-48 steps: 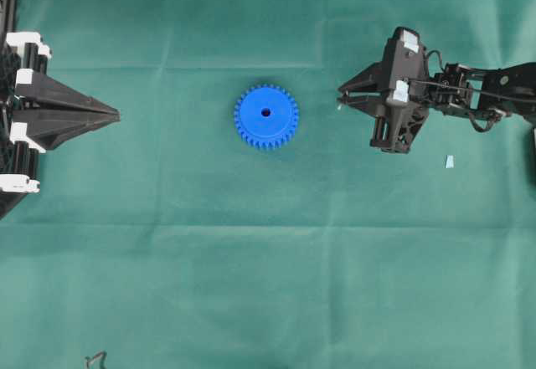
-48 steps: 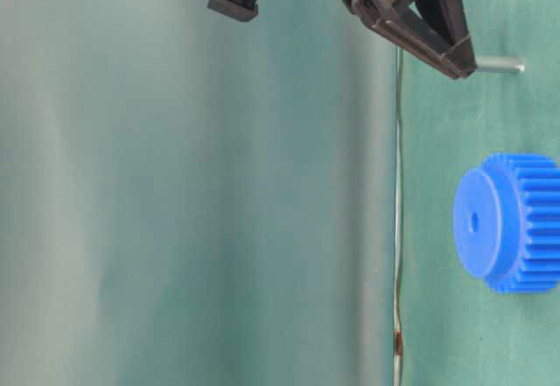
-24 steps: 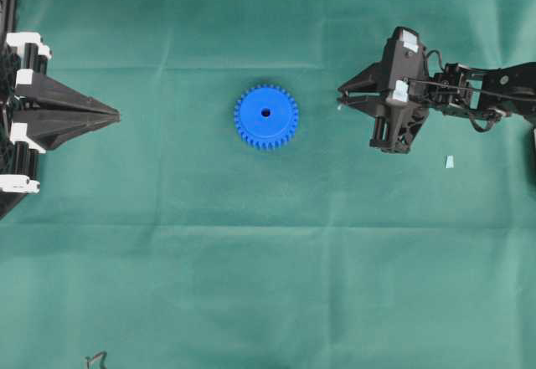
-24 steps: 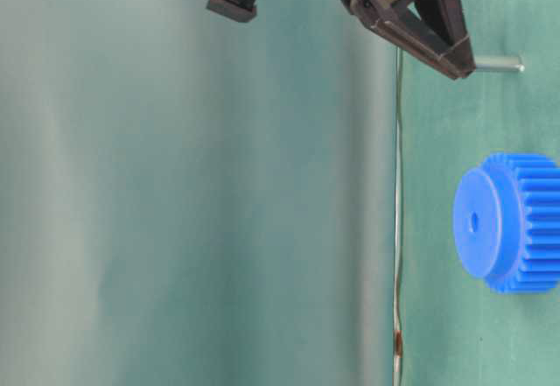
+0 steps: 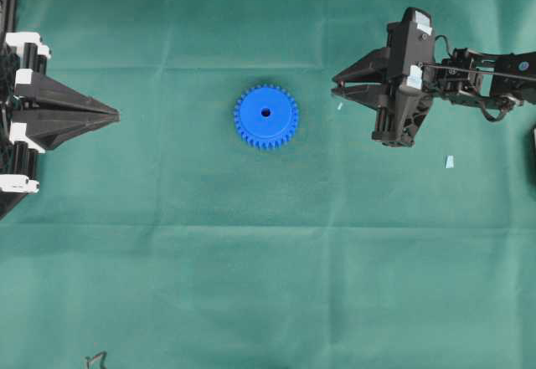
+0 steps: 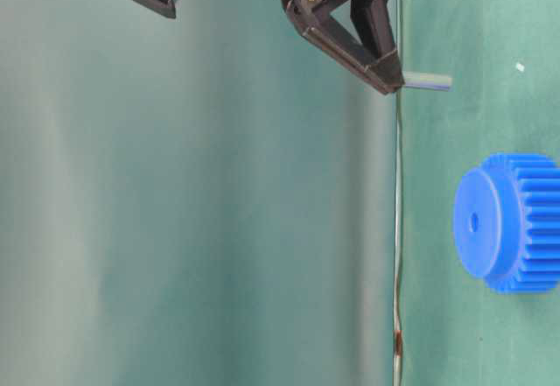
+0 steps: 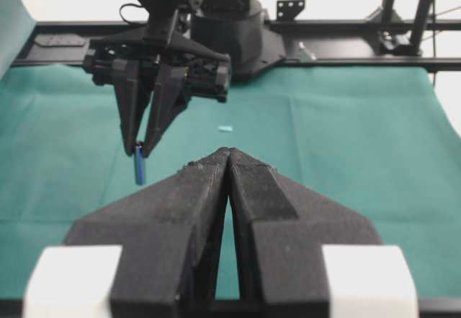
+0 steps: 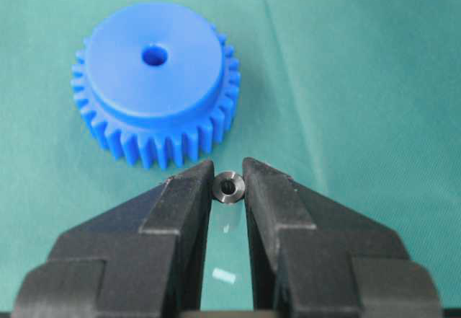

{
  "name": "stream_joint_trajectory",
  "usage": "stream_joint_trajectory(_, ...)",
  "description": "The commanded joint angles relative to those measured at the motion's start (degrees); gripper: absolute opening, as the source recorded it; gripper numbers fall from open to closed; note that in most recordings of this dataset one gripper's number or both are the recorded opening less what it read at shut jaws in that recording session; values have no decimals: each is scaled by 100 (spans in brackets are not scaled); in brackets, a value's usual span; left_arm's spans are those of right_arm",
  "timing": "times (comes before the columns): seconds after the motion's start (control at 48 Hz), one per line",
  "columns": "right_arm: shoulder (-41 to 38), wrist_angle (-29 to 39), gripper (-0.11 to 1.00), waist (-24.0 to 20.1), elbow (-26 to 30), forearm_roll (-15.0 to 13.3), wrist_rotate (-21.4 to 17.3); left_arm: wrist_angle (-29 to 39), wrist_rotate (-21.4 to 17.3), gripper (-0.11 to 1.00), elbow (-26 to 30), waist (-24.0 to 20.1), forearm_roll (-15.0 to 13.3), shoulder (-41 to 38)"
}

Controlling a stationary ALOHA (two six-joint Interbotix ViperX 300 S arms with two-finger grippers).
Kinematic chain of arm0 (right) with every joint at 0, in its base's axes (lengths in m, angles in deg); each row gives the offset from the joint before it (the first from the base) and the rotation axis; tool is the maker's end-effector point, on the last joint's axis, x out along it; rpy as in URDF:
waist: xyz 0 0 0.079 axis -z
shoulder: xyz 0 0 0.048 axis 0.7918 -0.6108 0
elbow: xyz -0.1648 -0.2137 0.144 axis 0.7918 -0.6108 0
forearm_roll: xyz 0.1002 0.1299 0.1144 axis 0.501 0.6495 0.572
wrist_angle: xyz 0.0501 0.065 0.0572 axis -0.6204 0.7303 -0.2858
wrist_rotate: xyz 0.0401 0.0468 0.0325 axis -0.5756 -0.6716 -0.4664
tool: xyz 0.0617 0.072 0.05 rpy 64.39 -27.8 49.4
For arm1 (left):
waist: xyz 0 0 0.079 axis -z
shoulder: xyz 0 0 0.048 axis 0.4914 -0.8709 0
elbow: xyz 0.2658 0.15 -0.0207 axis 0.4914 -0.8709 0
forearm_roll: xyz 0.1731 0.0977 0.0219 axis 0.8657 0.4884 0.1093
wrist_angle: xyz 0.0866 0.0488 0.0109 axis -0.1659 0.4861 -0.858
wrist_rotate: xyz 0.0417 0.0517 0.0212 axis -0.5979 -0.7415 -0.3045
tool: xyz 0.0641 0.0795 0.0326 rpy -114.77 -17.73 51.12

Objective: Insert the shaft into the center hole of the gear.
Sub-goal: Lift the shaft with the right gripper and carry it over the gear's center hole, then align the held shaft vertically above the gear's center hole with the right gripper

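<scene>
A: Metal shaft (image 8: 229, 187), where is it?
B: Pinched between my right gripper (image 8: 229, 188) tips, held above the green cloth (image 5: 251, 260), near the blue gear (image 5: 266, 116) (center hole (image 5: 266, 112) open, facing up).
A: Left gripper (image 7: 229, 156)?
B: Parked well apart, jaws together, holding nothing.

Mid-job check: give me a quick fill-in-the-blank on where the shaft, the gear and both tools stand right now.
1. The shaft is clamped between the fingertips of the ____ tool.
2. The center hole of the blue gear is ____, with nothing in it.
3. The left tool has its jaws ____ and holds nothing.
4. In the overhead view the gear lies ____ the two tools.

Missing words: right; empty; shut; between
</scene>
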Motion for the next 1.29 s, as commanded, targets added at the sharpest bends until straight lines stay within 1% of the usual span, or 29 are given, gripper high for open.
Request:
stream_joint_trajectory(0.0,-35,9,16,-53,272,0,-9,-26,-9,0,132,9,18,-26)
stream_joint_trajectory(0.375,-844,483,17,-316,1433,-35,35,70,0,0,132,18,18,-18)
stream_joint_trajectory(0.604,-1134,606,16,-369,1890,-62,44,70,0,0,132,18,9,-26)
stream_joint_trajectory(0.791,-1257,650,17,-396,2074,-62,53,88,0,0,123,9,9,-18)
stream_joint_trajectory(1.27,-1274,642,16,-404,2065,-62,53,97,0,0,141,18,18,-9)
